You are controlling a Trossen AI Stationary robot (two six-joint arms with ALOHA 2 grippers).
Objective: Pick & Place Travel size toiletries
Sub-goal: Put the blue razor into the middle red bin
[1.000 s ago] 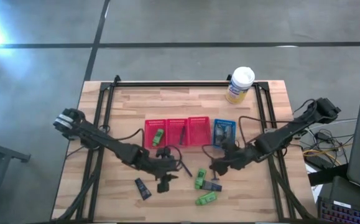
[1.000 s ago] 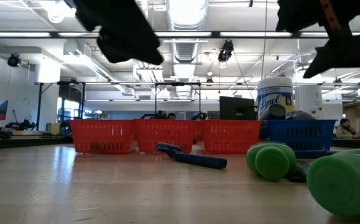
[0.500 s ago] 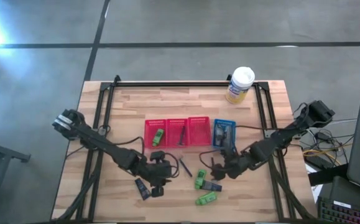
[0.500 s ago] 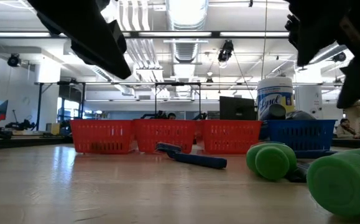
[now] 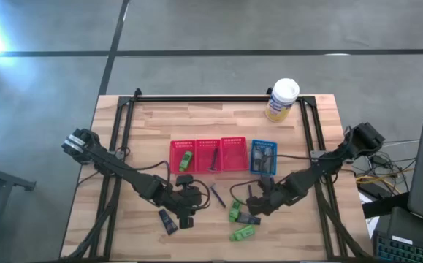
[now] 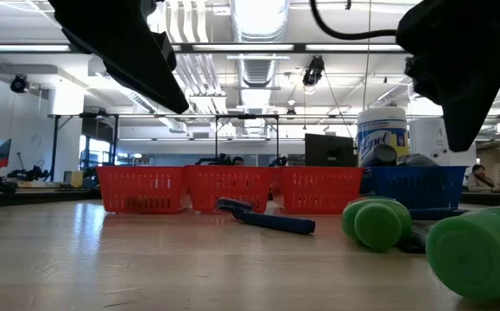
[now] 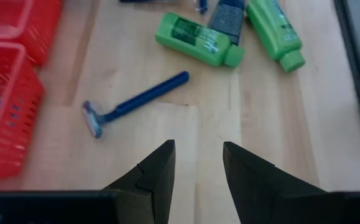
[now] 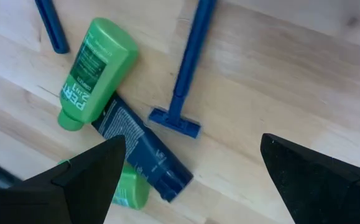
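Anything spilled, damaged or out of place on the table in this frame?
Nothing looks spilled or damaged. Several toiletries lie loose on the table outside the baskets: a blue razor, two green bottles and a dark tube wedged between them. That fits unfinished sorting. The right gripper is open, the left only partly open.

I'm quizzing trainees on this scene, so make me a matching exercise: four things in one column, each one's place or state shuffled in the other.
1 canister
2 blue basket
3 left red basket
4 right gripper

A open, over a dark tube
B table's far edge
C green bottle inside
D right of the other baskets

Pairs: 1-B, 2-D, 3-C, 4-A
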